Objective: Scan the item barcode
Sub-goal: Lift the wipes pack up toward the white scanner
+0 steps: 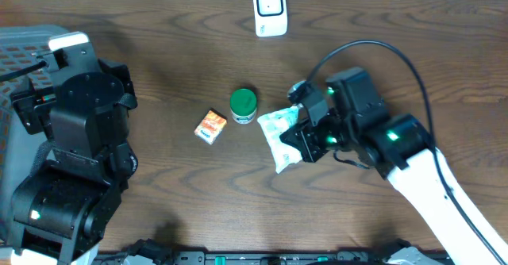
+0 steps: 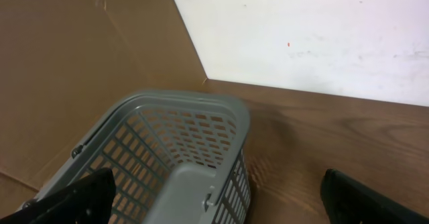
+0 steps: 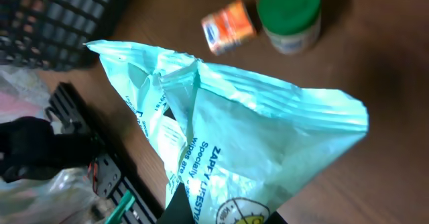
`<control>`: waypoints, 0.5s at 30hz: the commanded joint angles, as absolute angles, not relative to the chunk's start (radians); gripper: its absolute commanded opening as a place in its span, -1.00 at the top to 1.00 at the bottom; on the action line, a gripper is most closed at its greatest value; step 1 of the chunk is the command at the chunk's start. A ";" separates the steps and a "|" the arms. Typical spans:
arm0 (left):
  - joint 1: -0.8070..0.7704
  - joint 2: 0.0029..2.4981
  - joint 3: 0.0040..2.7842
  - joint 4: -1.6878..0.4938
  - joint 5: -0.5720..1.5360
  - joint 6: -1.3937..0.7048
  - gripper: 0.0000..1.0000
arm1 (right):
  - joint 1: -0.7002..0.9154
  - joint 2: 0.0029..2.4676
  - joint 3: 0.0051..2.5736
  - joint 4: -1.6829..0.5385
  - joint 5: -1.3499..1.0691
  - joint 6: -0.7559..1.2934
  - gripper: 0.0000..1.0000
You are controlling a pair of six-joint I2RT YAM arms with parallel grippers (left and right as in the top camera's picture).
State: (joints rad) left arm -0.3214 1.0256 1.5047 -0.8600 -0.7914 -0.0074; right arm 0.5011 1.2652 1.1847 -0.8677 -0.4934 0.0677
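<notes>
Looks like the pick-up part is done. The right hand [image 1: 305,136] is clenched on one edge of the pale green wipes packet [image 1: 278,136], which sits mid-bench just right of the green-lidded jar [image 1: 243,105]. Next it has to carry the packet up to the white scanner [image 1: 270,9] at the far edge and turn the barcode to face it. I can't spot the barcode. The packet's long axis runs diagonally, far-left to near-right, with its crimped end pointing away from the fingers. The left hand [image 2: 214,204] hangs wide open and empty over the basket [image 2: 201,117].

Dark wooden table [image 1: 159,27] with small orange box [image 1: 211,126], green-lidded jar [image 1: 244,105], white scanner [image 1: 270,9], grey basket [image 2: 236,117]
</notes>
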 commanded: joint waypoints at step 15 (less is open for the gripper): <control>-0.317 1.025 1.509 -0.860 -0.794 -0.020 -0.95 | 0.499 1.337 1.179 -0.375 0.064 -0.056 0.97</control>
State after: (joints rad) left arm -0.3214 1.0256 1.5047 -0.8589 -0.7914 -0.0074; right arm 0.5034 1.2747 1.1828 -0.4347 -0.1574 0.0040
